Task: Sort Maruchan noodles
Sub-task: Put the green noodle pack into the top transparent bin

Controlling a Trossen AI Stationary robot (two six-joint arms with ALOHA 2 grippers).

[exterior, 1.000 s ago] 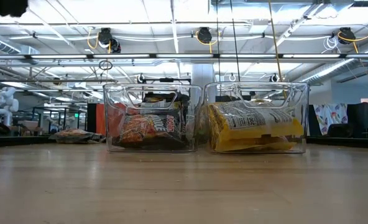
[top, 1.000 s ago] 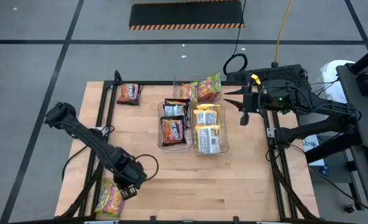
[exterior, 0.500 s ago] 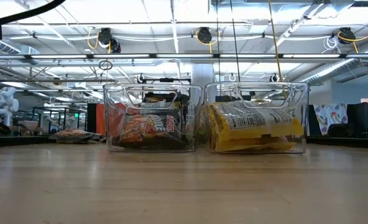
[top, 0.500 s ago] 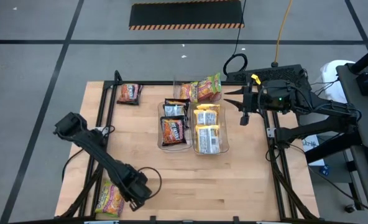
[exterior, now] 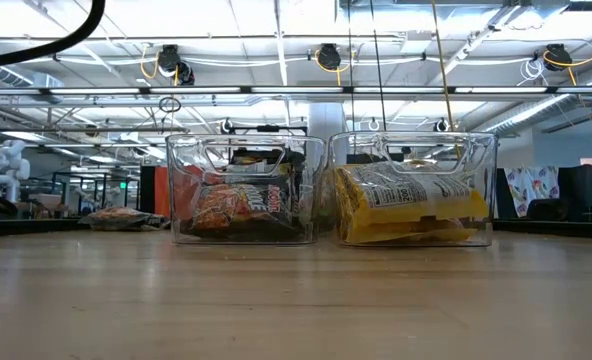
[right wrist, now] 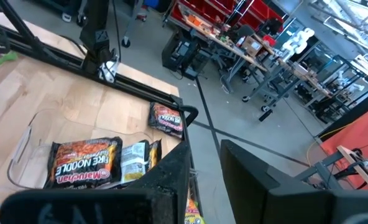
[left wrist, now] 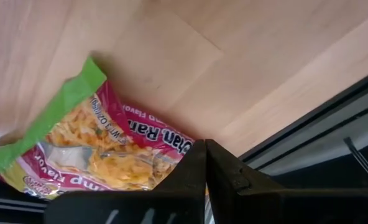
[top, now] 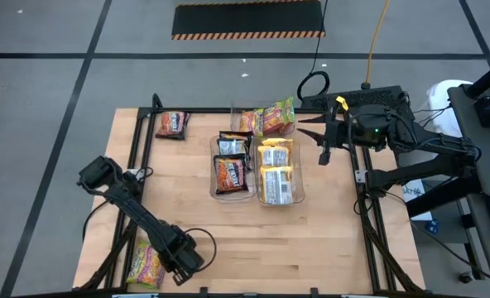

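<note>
Reaching low, left gripper shut beside pink-green packet at table's near-left corner.

Two bins sit side by side mid-frame on the table, the left bin and the right bin each holding packets. More packets lie just above them, one packet upper left, another packet lower left.
</note>
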